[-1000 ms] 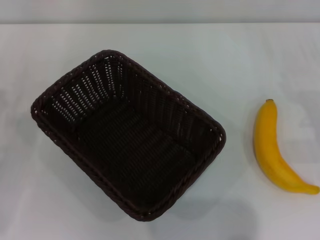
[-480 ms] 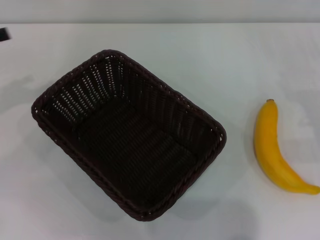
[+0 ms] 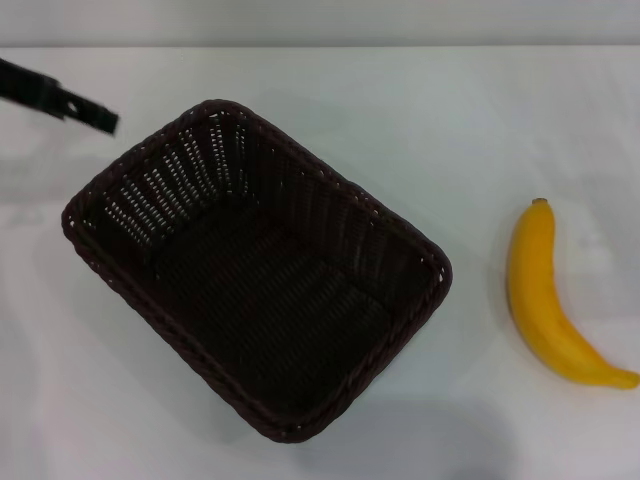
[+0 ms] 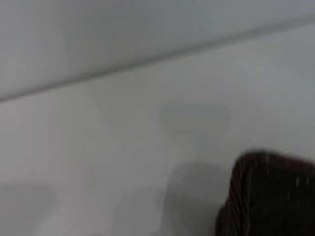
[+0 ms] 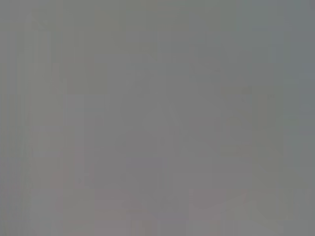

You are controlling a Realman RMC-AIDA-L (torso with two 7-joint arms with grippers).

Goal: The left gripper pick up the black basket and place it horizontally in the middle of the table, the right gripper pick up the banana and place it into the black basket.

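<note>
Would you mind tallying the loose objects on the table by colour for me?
Black: 1, the black basket
Yellow: 1, the banana
Total: 2, both on the table

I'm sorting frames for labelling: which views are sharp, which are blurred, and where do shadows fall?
Head view: sharp, even light, the black basket and banana crisp, soft shadows on the table, the left pincer slightly smeared. Left wrist view: out of focus, basket corner with a faint shadow beside it. Right wrist view: featureless grey.

Left gripper (image 3: 100,120) farther into view
</note>
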